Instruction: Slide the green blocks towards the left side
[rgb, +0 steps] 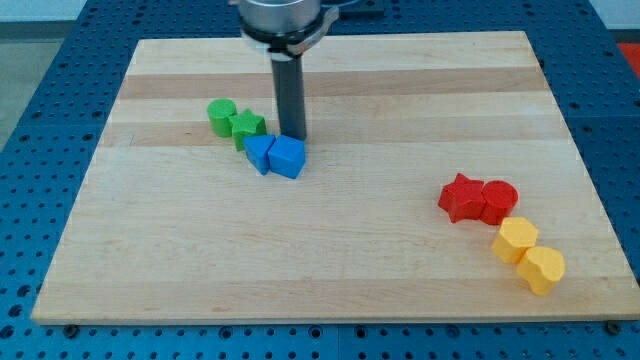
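Green blocks sit together in the upper-left part of the table (330, 290): a green cylinder (221, 116) and, touching it at its 4 o'clock, a green star (247, 126). Both lie well in from the table's left edge, with bare wood running from them toward 9 o'clock all the way to that edge.

Just at the star's 4 o'clock a blue block (260, 153) of unclear shape touches it, and a blue cube (287, 157) presses against that block's 3 o'clock side. My tip (292, 136) stands at the cube's 12 o'clock, right at its top edge, and at the star's 3 o'clock, close to it with a small gap showing. The rod ends bare, so it carries no fingers to be wide or narrow, and it holds nothing.

Well apart, toward 4 o'clock across open wood, a red star (460, 196) touches a red cylinder (498, 200). Below them at 5 o'clock lie a yellow hexagon-like block (516, 240) and a yellow heart-like block (541, 269), touching each other, the lower one near the table's bottom-right corner.
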